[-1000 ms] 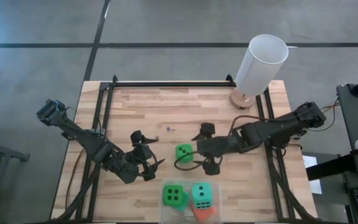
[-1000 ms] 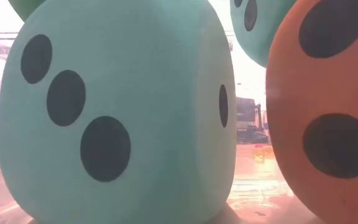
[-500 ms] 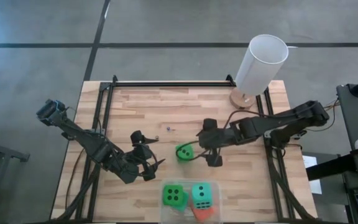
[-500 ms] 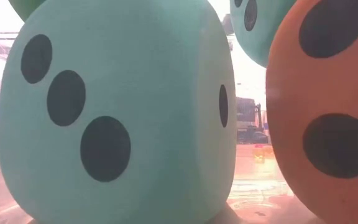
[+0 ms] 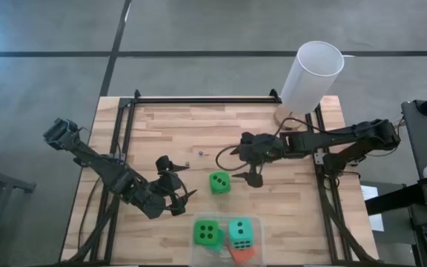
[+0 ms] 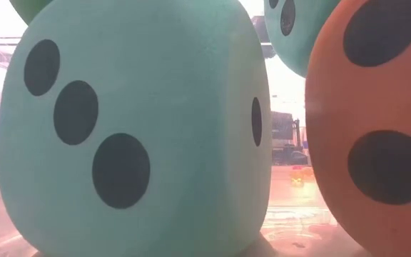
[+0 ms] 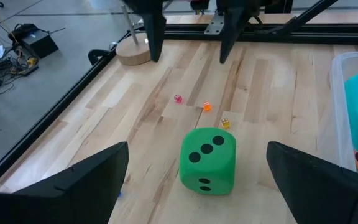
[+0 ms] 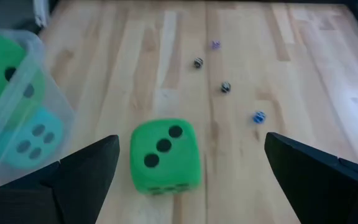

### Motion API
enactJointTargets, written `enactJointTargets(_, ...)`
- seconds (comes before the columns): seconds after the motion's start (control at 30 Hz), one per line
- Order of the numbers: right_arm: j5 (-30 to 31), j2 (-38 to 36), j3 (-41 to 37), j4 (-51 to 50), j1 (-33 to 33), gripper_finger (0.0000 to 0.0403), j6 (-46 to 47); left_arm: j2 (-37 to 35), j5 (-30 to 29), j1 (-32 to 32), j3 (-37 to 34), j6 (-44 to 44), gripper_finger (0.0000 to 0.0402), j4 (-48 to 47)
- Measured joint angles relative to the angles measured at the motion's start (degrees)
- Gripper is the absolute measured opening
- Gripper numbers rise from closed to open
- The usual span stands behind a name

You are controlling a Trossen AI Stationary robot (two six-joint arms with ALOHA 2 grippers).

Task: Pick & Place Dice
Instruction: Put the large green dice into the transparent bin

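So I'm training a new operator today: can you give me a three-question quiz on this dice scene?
1. True or false: the right gripper holds the loose green die.
2. How many pips show on that die's top face?
3. The clear bin sits at which table edge: A near, B far?

Key: 1 false, open and apart from it; 2 three; 3 A.

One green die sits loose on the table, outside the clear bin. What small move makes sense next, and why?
Probably bring the right tool down over the green die. It hangs open just beyond the die, which is the only large one loose on the table, while the other large dice already sit in the clear bin. The left tool waits open nearby.
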Motion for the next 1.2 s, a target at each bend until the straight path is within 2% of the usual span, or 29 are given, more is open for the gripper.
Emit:
enactJointTargets(0.1, -1.9, -0.1, -2.4, 4.1, -1.1, 0.04, -0.3, 0.0, 0.0, 0.0, 0.0, 0.0, 0.0383, 0.0)
enactJointTargets(0.33, -0.6, 0.0, -4.1, 8.1, -1.3, 0.04, -0.8, 0.0, 0.0, 0.0, 0.0, 0.0, 0.0387, 0.0)
enactJointTargets(0.9, -1.2, 3.3, -2.5, 7.9, -1.1, 0.04, -0.2, 0.0, 0.0, 0.0, 0.0, 0.0, 0.0388, 0.0)
enactJointTargets(1.2, -1.5, 3.7, -2.5, 7.7, 0.6, 0.04, -7.3, 0.0, 0.0, 0.0, 0.0, 0.0, 0.0384, 0.0)
